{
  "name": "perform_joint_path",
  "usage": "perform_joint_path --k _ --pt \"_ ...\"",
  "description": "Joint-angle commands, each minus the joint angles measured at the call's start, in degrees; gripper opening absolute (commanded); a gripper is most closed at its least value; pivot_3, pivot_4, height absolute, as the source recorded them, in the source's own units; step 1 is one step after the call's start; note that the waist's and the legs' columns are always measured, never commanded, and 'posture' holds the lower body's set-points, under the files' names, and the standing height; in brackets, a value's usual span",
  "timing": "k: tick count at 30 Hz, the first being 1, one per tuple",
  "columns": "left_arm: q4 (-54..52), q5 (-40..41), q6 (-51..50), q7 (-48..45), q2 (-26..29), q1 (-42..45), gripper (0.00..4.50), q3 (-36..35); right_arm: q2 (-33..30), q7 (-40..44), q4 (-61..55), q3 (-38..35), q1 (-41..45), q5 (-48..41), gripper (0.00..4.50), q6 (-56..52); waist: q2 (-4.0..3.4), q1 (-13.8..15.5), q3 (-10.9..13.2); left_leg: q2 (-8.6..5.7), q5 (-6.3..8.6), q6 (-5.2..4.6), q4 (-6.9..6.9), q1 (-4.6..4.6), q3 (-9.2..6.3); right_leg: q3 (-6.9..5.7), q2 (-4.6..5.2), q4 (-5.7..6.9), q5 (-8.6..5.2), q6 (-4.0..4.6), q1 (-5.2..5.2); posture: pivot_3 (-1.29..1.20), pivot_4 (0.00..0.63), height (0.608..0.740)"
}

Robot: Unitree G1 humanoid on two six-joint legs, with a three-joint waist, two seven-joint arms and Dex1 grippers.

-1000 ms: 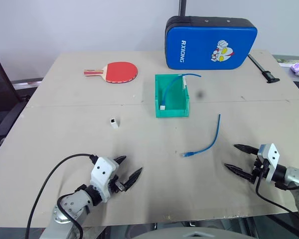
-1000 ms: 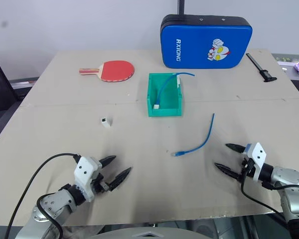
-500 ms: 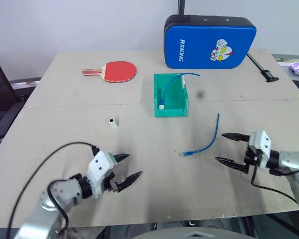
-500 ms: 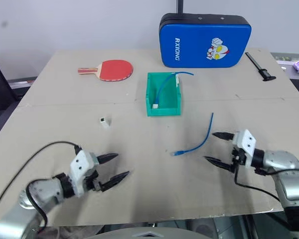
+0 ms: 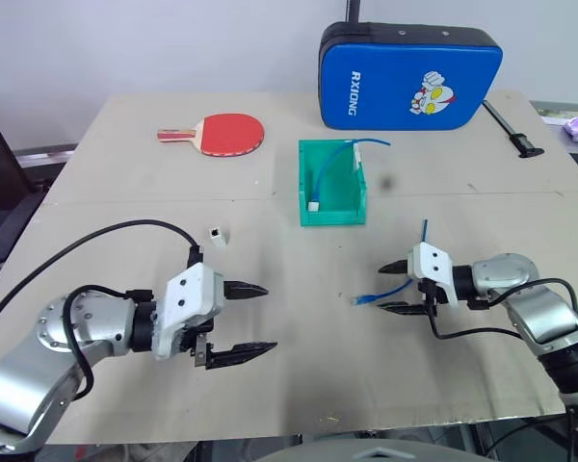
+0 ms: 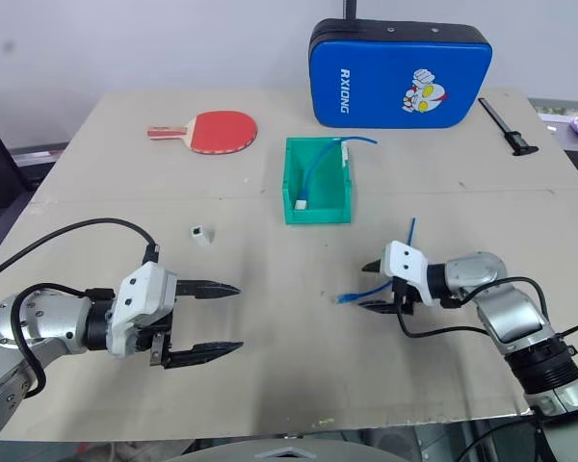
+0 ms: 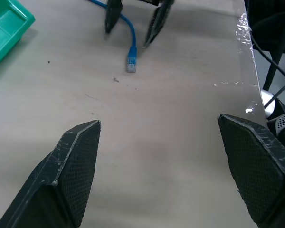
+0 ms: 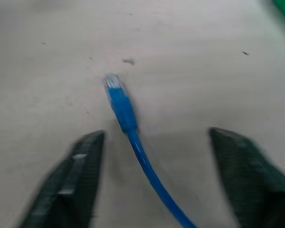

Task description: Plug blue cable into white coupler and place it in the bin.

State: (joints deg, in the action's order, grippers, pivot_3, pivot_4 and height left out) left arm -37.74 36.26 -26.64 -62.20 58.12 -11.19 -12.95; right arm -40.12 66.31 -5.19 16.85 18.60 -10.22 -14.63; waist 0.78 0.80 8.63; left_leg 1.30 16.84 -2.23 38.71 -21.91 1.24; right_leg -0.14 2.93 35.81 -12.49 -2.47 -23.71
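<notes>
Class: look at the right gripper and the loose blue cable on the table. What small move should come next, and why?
Probably close the jaws: the right gripper straddles the blue cable just behind its plug, one finger on each side, not yet pinching it, and the cable lies flat on the table.

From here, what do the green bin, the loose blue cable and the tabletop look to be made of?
The bin: likely molded plastic, thin, smooth, evenly green walls. The blue cable: flexible rubbery jacket, lying in a loose curve, with what looks like a clear plastic plug. The tabletop: matte tan board, possibly fiberboard or cardboard, with a seam across it; I cannot tell which.
</notes>
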Motion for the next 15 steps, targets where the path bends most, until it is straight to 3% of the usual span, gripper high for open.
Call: perform_joint_path --k 1,2,4,15 --pt "-1.5 0.8 -0.3 -0.2 0.2 0.3 4.03 -1.4 -0.5 1.3 -0.8 0.2 0.2 0.4 1.18 0.5 0.0 0.0 0.0 0.0 0.0 0.0 0.0 0.0 -0.01 0.0 0.0 0.0 0.0 0.0 0.0 0.0 0.15 0.728" --pt "-1.5 0.8 -0.4 -0.2 0.1 0.3 4.03 -1.5 -0.4 1.3 -0.8 0.2 0.2 0.3 0.63 0.6 0.01 0.0 0.0 0.0 0.0 0.0 0.0 0.0 0.01 0.01 0.01 0.0 0.0 0.0 0.0 0.0 0.15 0.728" --pt "-1.4 0.7 -0.5 -0.3 0.0 0.2 4.03 -1.5 -0.3 1.4 -0.8 0.1 0.2 0.3 0.07 0.7 0.02 -0.1 0.0 -0.01 0.0 0.0 0.01 0.01 0.03 0.02 0.01 0.0 0.0 0.0 0.01 0.0 0.15 0.728" --pt "0.4 -0.5 0.2 -0.9 0.0 0.6 4.03 -0.8 4.9 1.1 3.6 2.1 7.1 1.9 0.07 2.2 0.01 -0.2 0.0 0.0 -0.01 0.01 0.01 0.06 0.02 0.03 -0.05 0.07 0.01 0.01 0.01 0.0 0.15 0.728"
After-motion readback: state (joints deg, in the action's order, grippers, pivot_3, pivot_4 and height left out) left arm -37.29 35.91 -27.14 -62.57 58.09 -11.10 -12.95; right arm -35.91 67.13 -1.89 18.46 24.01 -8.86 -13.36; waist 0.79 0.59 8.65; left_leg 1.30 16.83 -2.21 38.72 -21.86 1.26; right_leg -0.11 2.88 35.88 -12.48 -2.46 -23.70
